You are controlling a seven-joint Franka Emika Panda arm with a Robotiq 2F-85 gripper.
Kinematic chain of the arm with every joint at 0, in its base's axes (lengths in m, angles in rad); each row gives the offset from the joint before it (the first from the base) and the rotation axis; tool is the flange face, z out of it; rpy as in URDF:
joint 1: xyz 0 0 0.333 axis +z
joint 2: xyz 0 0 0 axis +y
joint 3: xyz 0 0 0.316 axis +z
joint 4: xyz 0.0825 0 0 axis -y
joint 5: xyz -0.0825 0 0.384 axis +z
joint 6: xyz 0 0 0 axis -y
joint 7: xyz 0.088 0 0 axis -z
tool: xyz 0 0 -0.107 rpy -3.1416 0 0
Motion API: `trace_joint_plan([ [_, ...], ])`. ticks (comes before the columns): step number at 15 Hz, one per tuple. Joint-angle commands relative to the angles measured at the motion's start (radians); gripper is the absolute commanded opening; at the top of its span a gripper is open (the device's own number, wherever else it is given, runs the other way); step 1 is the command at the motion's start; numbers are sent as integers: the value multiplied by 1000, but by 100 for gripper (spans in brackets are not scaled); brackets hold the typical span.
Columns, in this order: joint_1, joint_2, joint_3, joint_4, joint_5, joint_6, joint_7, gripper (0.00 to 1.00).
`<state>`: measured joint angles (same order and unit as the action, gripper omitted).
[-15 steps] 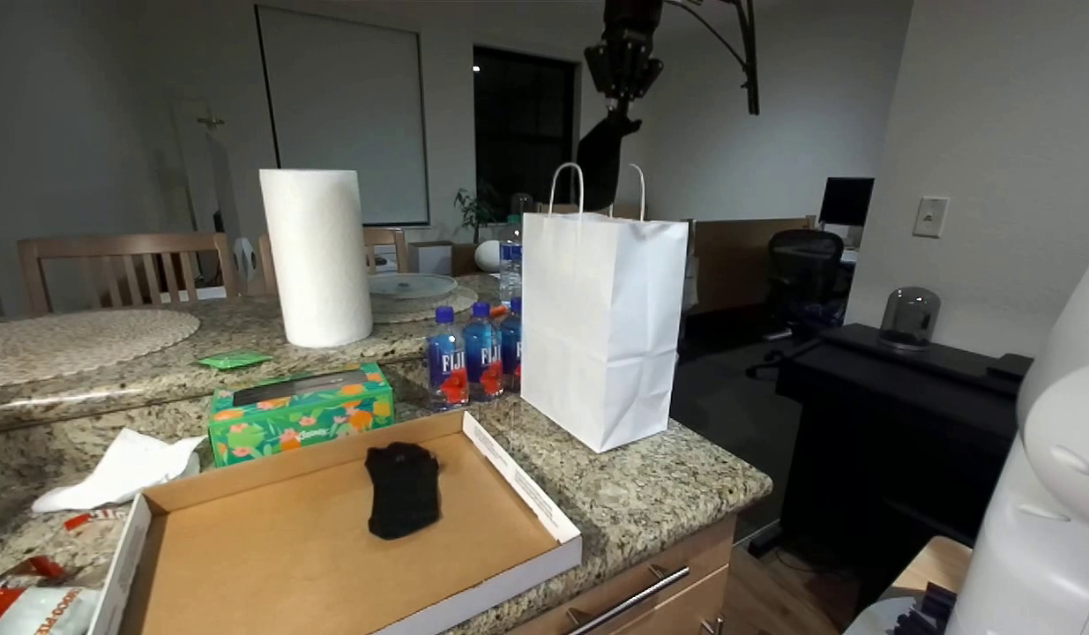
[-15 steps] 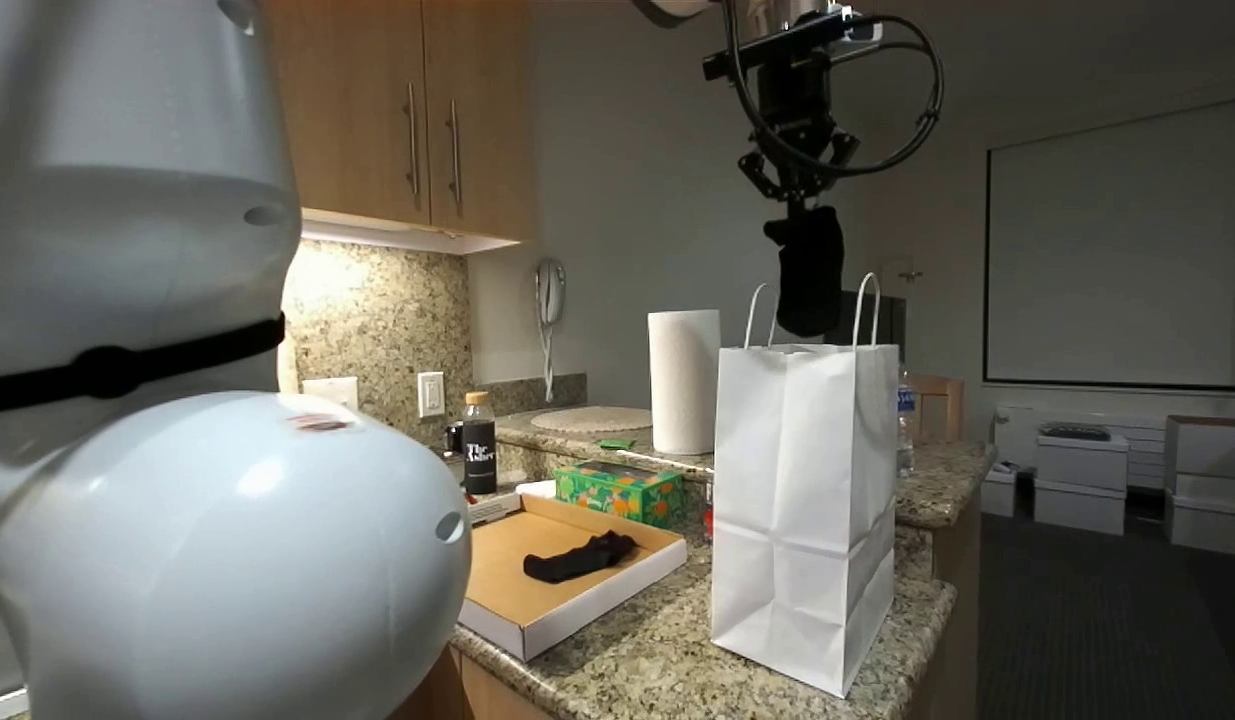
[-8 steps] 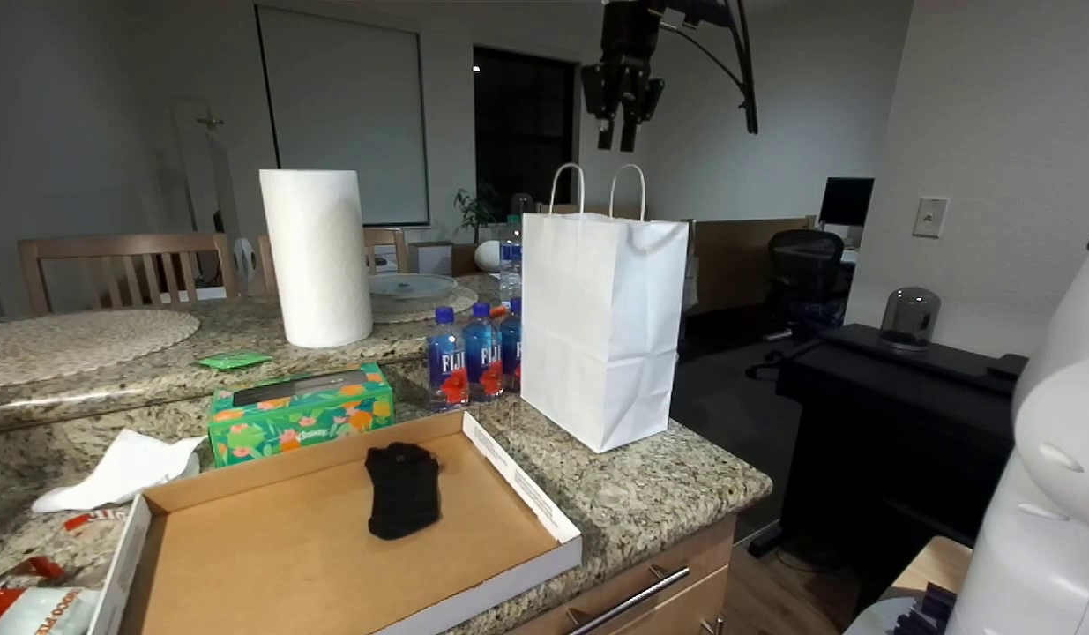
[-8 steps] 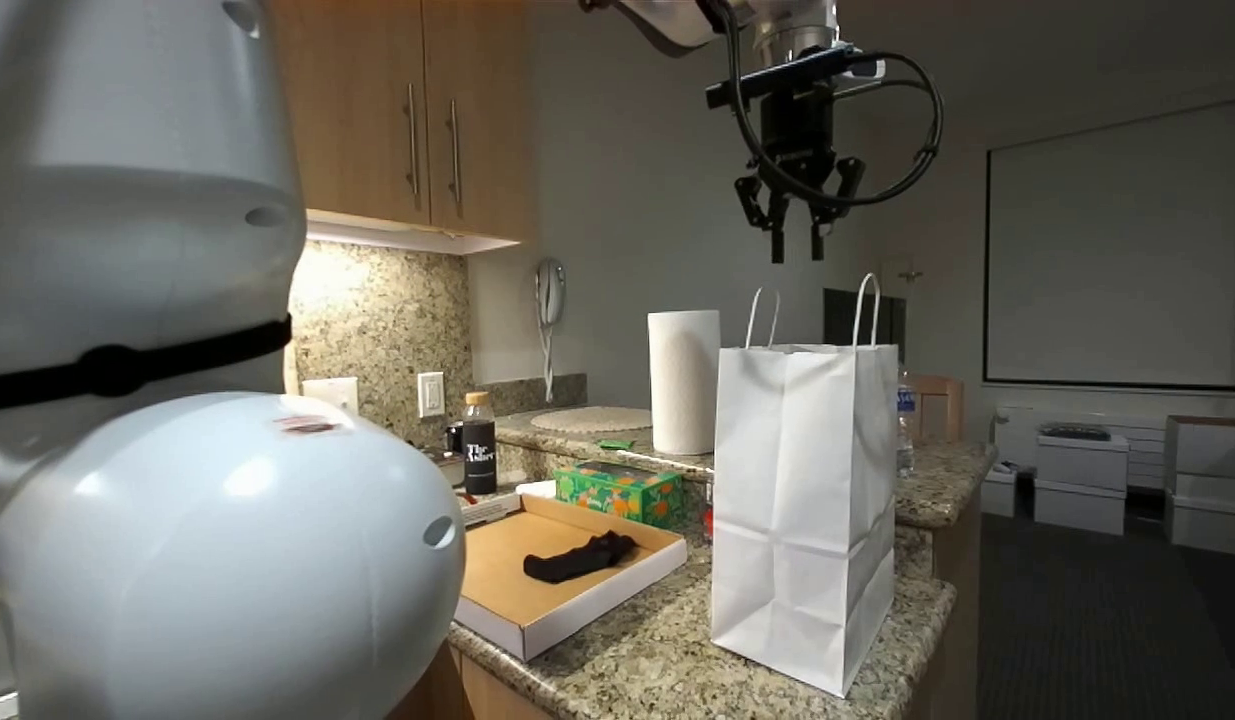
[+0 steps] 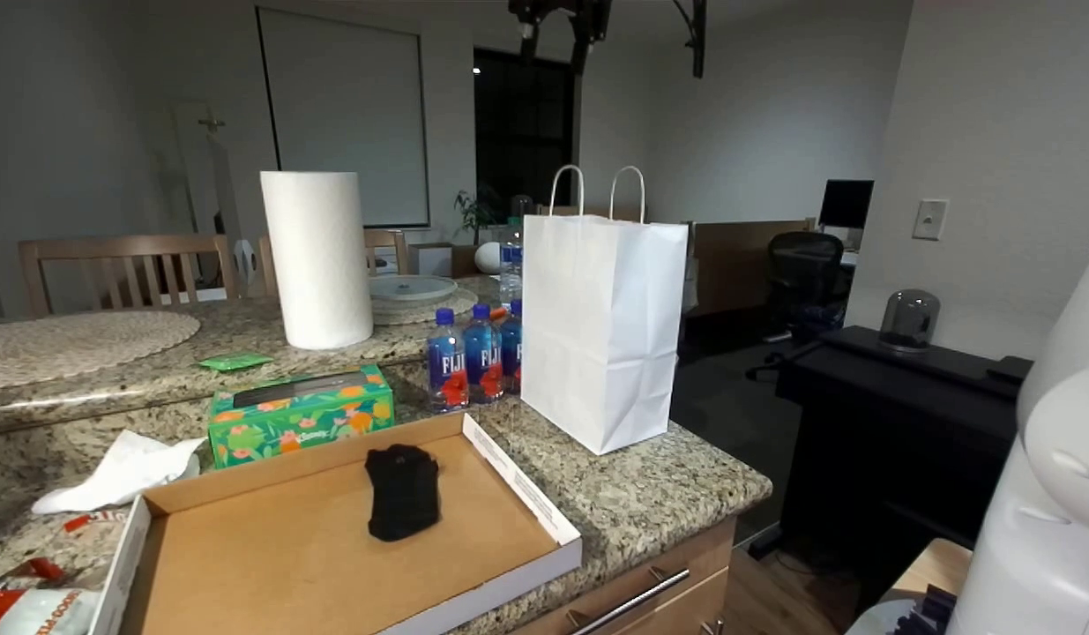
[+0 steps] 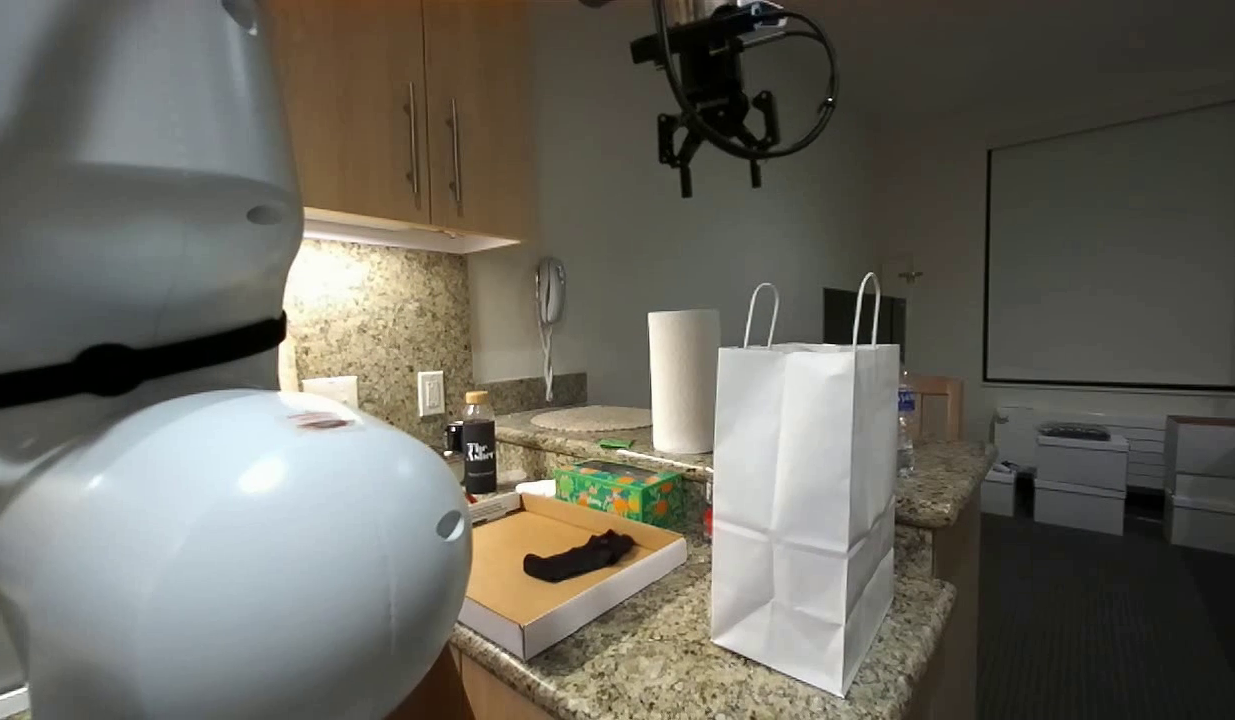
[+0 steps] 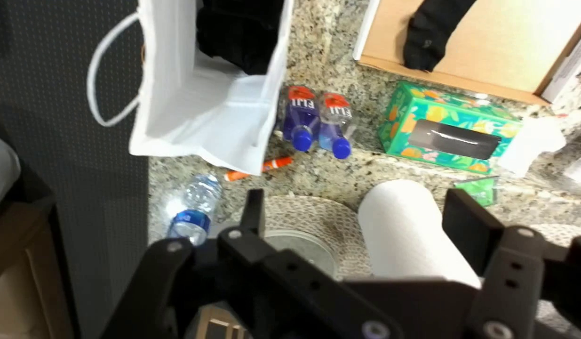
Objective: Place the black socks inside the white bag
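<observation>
The white bag (image 5: 607, 335) stands upright on the counter with both handles raised. From above, the wrist view shows black socks (image 7: 243, 35) heaped in the bottom of it; how many cannot be told. One more black sock (image 5: 403, 492) lies flat in the shallow cardboard box, seen in all three views. My gripper (image 6: 721, 180) hangs high in the air, above and to the side of the bag's mouth. Its fingers are spread wide with nothing between them. In the wrist view the gripper (image 7: 358, 209) has the paper towel roll far below its gap.
Beside the bag stand several water bottles (image 5: 483, 353). A green tissue box (image 5: 302, 414) borders the cardboard box (image 5: 271, 573). On the raised ledge are the paper towel roll (image 5: 319, 256) and a clear lid (image 7: 302, 247). The counter edge runs close past the bag.
A second ago the gripper was shut on a black sock hanging over the bag. It has opened, the sock is out of it, and the gripper has risen and moved sideways off the bag.
</observation>
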<state>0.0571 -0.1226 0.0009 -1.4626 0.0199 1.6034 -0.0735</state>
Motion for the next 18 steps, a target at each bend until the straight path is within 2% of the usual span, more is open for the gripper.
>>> trace_joint_plan([
  [1, 62, -16, 78, -26, 24, 34, 48, 100],
  [5, 137, -24, 160, -103, 12, 81, 100, 100],
  [9, 164, 23, 224, -178, 7, 134, 139, 100],
  [14, 170, 82, 234, -327, 8, 344, 169, 100],
  [18, 168, 175, 227, -405, 56, 432, 160, 100],
])
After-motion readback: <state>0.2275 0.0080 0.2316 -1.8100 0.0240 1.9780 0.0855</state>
